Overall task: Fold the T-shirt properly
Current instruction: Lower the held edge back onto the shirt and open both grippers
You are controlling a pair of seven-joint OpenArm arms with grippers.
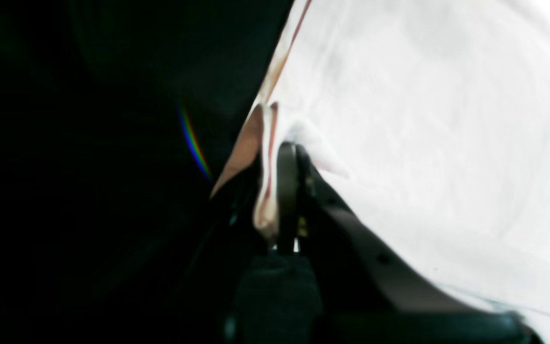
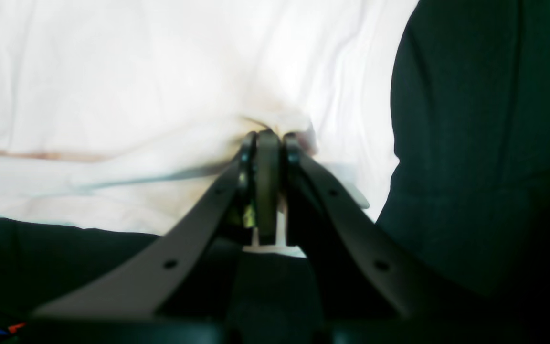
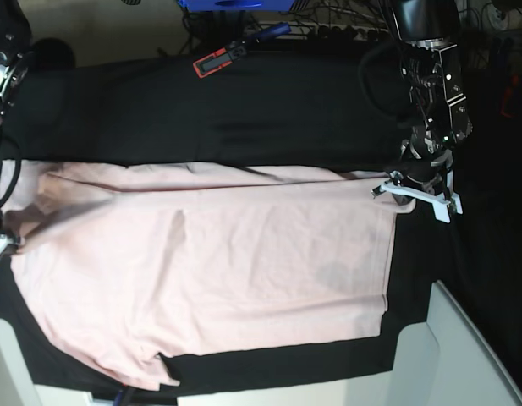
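A pale pink T-shirt (image 3: 210, 271) lies spread plain side up across a black table cloth (image 3: 269, 118), filling the middle and lower left of the base view, its hem toward the right of the frame and one sleeve near the bottom edge.

In the right wrist view, the right gripper (image 2: 269, 136) sits at frame centre with its jaws pressed together on a bunched fold of the T-shirt (image 2: 112, 71); the cloth puckers at the fingertips and spreads away above and to the left, washed out to white, while the table cloth (image 2: 485, 143) fills the right side. In the base view this gripper is barely visible at the far left edge, where the shirt's edge meets the frame.

In the left wrist view, the left gripper (image 1: 290, 150) stands at lower centre, its jaws closed and pinching a rolled edge of the T-shirt (image 1: 423, 119), which hangs down beside the fingers on the left and opens out to the upper right. In the base view the left gripper (image 3: 394, 183) is at the shirt's upper right corner, touching it, with the arm reaching down from the top right.

Farther back, at the top of the base view, a black-and-red clamp (image 3: 239, 49) lies on the table cloth, well apart from the shirt.
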